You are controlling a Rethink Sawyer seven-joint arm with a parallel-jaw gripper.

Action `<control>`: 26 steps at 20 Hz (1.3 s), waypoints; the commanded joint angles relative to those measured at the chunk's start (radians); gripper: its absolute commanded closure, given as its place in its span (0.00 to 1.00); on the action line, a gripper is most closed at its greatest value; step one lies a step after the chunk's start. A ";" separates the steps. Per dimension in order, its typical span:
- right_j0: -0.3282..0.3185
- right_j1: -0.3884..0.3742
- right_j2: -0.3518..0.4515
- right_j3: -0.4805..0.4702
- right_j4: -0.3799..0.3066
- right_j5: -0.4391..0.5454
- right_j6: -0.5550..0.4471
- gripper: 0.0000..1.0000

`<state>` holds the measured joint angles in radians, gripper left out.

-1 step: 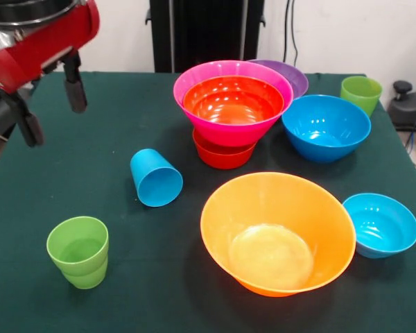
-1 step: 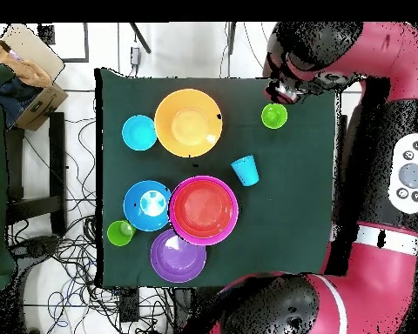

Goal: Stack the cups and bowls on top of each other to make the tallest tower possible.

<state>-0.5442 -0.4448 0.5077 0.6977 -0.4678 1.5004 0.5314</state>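
Note:
My gripper (image 1: 52, 107) hangs open and empty above the table's far left corner. Below and nearer stands a lime green cup (image 1: 78, 251) (image 2: 274, 116), upright. A sky blue cup (image 1: 156, 178) (image 2: 245, 170) lies on its side, mouth toward the camera. The tower is a large pink bowl (image 1: 230, 132) (image 2: 203, 210) holding a medium red-orange bowl (image 1: 232, 100) and resting on a small red-orange bowl (image 1: 222, 156). Standing alone are the purple bowl (image 1: 295, 76), blue bowl (image 1: 326, 127), large orange bowl (image 1: 277, 232), small blue bowl (image 1: 381, 224) and a second green cup (image 1: 360, 94).
The bowls crowd the right half of the dark green table (image 1: 111, 139) in the front view. Its right edge runs close to the small blue bowl and the second green cup. Cables and a cardboard box (image 2: 25, 78) lie on the floor beyond the table.

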 commanded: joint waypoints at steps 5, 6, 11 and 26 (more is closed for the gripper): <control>-0.006 -0.072 0.037 0.164 -0.008 -0.061 -0.227 0.00; -0.010 -0.063 0.045 0.143 -0.009 -0.041 -0.246 0.00; -0.031 -0.027 0.066 0.078 -0.023 0.010 -0.316 0.00; 0.017 -0.123 0.052 0.046 -0.025 0.185 -0.205 0.00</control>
<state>-0.5751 -0.5254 0.5210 0.7203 -0.4595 1.5895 0.5298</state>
